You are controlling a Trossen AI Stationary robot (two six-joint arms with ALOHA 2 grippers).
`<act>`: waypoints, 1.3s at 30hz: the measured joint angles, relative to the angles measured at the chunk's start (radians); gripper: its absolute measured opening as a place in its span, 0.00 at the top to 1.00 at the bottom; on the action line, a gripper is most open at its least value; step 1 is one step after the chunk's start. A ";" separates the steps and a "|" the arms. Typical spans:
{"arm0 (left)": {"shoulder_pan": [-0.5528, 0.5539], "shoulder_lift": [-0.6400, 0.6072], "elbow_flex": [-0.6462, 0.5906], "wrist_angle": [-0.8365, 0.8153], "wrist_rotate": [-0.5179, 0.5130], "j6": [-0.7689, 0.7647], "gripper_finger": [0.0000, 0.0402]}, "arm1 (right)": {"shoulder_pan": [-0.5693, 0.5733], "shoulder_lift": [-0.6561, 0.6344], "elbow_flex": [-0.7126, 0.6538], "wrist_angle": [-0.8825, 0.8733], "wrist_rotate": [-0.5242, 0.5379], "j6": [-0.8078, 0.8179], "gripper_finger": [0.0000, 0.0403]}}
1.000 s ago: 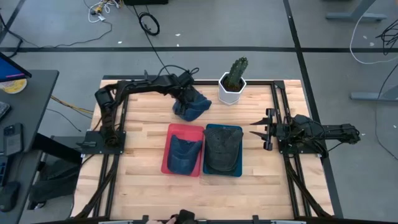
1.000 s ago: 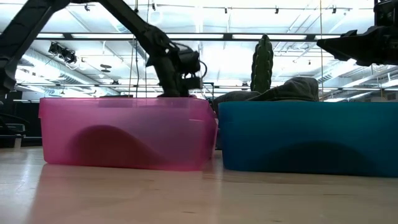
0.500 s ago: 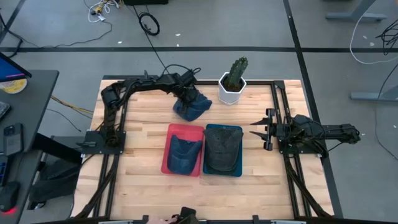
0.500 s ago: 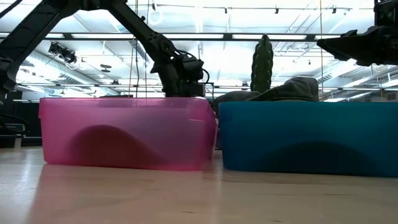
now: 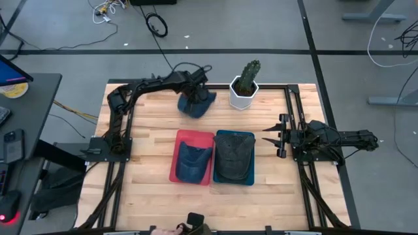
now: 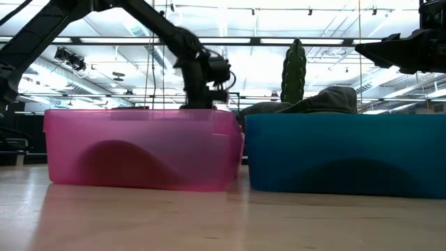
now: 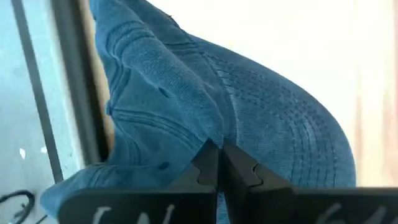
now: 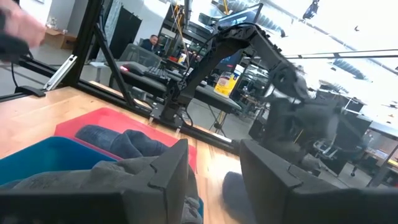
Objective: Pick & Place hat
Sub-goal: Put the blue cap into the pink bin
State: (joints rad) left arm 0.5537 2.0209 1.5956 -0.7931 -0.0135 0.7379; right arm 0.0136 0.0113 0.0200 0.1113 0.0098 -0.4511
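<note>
— So where do we stand with the hat?

— We have the left claw (image 5: 196,98) pinched fully shut on the blue hat (image 5: 196,104), at the far edge of the table (image 5: 150,196) just beside the potted cactus (image 5: 244,85). In the left wrist view the two fingers (image 7: 211,165) meet with a fold of the blue fabric caught between them, so we judge the grasp made and the lift about to begin.

— And the other arm?

— Our right claw (image 5: 269,135) waits at the right side of the table, fingers apart, holding nothing.

— Where does the hat go?

— We cannot tell for certain. The red bin (image 5: 193,156) already holds a blue hat and the blue bin (image 5: 234,157) a dark one, side by side mid-table. We would guess the red bin, matching colour.

— What does the next move call for?

— Raising the hat clear of the table, keeping the thin pinch of cloth from slipping, then carrying it toward us over the bin's rim before letting go.
</note>
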 joint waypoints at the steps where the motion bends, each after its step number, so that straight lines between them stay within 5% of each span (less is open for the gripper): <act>1: 0.000 0.000 0.036 -0.034 -0.001 -0.021 0.99 | 0.000 0.000 0.000 0.000 0.000 0.000 0.63; 14: -0.183 -0.009 0.437 -0.390 -0.064 -0.359 0.99 | 0.000 0.000 0.000 0.000 0.000 0.000 0.63; 17: -0.259 -0.026 0.482 -0.463 -0.121 -0.540 0.99 | 0.000 0.000 0.000 0.001 0.000 0.000 0.63; 31: -0.684 -0.143 0.496 -0.584 -0.317 -1.055 0.99 | 0.000 0.001 0.000 0.001 0.000 0.000 0.63; 39: -0.855 -0.105 0.462 -0.601 -0.423 -1.185 0.99 | 0.000 0.000 0.000 0.005 0.000 0.000 0.63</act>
State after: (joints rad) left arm -0.3016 1.9163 2.0575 -1.3941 -0.4370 -0.4471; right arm 0.0135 0.0116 0.0200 0.1158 0.0101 -0.4511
